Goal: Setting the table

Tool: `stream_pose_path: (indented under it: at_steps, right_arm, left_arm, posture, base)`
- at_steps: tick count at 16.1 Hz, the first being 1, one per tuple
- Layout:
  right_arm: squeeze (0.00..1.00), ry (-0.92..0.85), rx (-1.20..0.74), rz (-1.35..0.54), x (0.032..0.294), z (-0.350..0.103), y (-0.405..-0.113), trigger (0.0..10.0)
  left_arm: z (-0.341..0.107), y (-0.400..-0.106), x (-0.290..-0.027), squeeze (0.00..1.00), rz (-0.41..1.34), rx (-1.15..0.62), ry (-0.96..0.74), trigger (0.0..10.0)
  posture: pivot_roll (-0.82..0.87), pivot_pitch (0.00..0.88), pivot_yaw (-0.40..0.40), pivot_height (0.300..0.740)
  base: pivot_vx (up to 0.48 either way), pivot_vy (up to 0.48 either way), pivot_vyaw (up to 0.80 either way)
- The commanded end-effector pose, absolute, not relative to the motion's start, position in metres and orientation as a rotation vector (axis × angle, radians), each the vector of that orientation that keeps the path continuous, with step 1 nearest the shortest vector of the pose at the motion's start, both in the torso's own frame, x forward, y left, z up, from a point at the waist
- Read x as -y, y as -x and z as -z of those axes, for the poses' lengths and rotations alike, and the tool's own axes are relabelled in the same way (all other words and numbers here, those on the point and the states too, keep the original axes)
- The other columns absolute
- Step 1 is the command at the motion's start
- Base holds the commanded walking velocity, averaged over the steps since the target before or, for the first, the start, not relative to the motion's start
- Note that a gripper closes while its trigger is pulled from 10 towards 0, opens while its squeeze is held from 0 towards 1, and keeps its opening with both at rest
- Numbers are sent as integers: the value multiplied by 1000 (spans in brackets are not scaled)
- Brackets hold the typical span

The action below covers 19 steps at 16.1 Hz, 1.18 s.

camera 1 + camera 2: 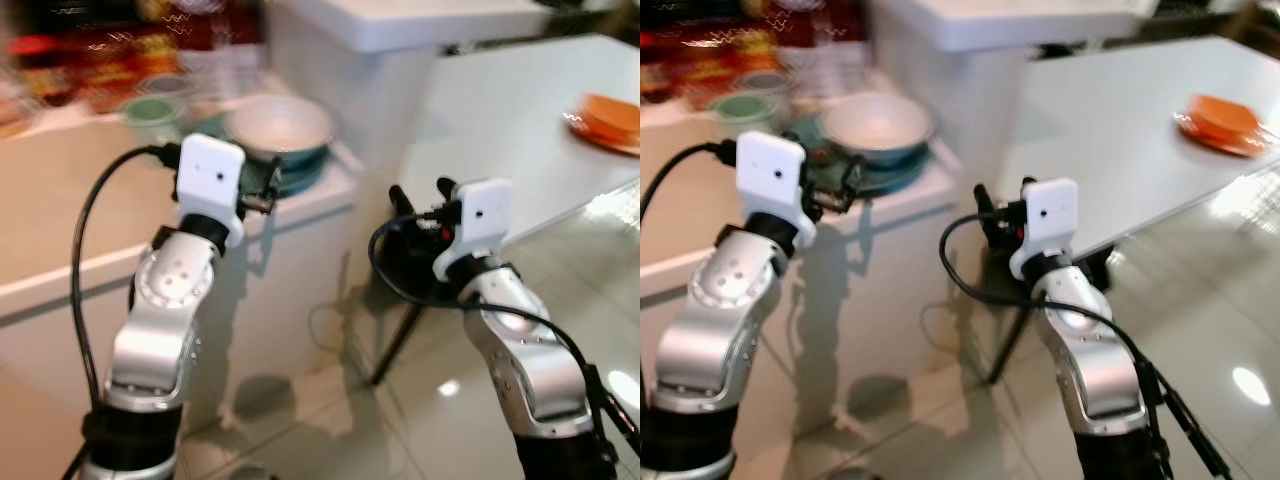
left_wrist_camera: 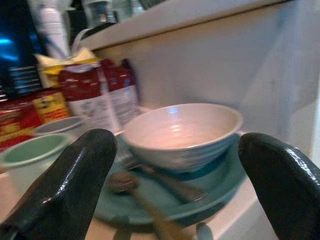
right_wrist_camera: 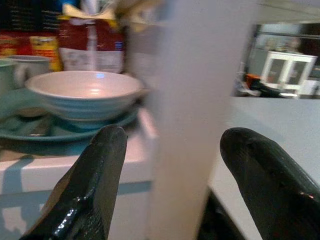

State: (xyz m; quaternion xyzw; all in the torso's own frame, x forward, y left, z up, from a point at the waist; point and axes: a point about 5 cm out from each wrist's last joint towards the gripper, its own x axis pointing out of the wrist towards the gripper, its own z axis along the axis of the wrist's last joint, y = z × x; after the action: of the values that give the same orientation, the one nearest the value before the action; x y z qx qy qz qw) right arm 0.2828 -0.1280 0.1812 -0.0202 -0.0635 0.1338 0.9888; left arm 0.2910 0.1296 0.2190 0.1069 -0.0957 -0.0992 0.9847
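Both our arms are raised before the white counter (image 1: 60, 280), fingers spread and holding nothing.
Our left gripper (image 2: 170, 190) hangs just short of the teal plate (image 2: 220, 187) carrying a white bowl (image 2: 182, 132) and spoon (image 2: 125, 182); our right gripper (image 3: 175, 180) faces the counter's corner, beside the table (image 1: 500, 130) holding an orange dish (image 1: 608, 120).

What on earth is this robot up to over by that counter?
It looks to be fetching dishes to set the table. Its left gripper is raised, fingers open, close to a white bowl that sits on a teal plate on the white counter, with spoons lying on the plate. Nothing is held yet. Its right gripper, also open, is up near the white dining table, where an orange plate already sits.
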Motion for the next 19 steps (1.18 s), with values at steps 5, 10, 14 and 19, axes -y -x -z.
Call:
stream_pose_path:
  at_steps: [5,10,14,19]
  right_arm:
    - [0,79,148,-270,140,-186,-280,10000]
    - [0,63,191,-337,147,-192,-261,10000]
    - [0,23,204,-436,132,-197,-257,10000]
    - [0,-48,220,-535,115,-204,-253,10000]
  left_arm:
    - [-222,-291,-123,0,221,208,-221,10000]
    - [-220,-289,-113,0,261,211,-203,10000]
    - [-220,-286,-120,0,233,223,-213,10000]
    - [-220,-278,-128,0,281,210,-211,10000]
  posture:
    - [52,0,-49,740]
    - [41,0,-54,740]
    - [43,0,-52,740]
    - [69,0,-70,740]
  base:
    - [410,0,800]
    - [408,0,145]
    - [0,0,0]
    - [0,0,0]
